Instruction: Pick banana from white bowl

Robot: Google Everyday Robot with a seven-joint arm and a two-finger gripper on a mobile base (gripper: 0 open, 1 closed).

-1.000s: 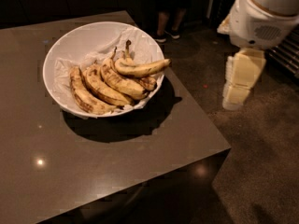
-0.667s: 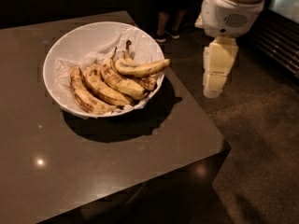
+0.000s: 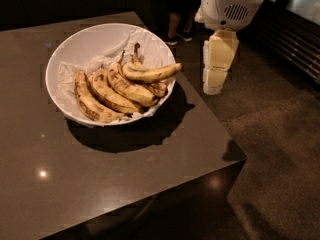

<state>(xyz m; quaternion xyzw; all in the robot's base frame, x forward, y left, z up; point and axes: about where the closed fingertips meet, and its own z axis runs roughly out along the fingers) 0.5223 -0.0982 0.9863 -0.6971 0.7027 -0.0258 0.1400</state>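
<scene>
The cream-coloured two-finger gripper [image 3: 212,87] hangs tip-down below the arm's white housing [image 3: 227,4], over the dark speckled floor [image 3: 280,154] and just past the edge of the dark brown square table [image 3: 125,184]. To its left on that table sits the wide, shallow white bowl [image 3: 95,38], lined with crumpled white paper [image 3: 67,73]. The slim, curved yellow banana [image 3: 150,74] lies on top of the brown-spotted bananas [image 3: 112,93], its tip at the rim nearest the gripper, apart from it.

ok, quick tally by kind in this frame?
Clean banana: 1
Spotted bananas: 3 clear, possibly a 4th part-hidden
Bowl: 1
Table: 1
Pincer: 1, right of the bowl, past the table's edge
Total: 7, or 8 with the 4th
</scene>
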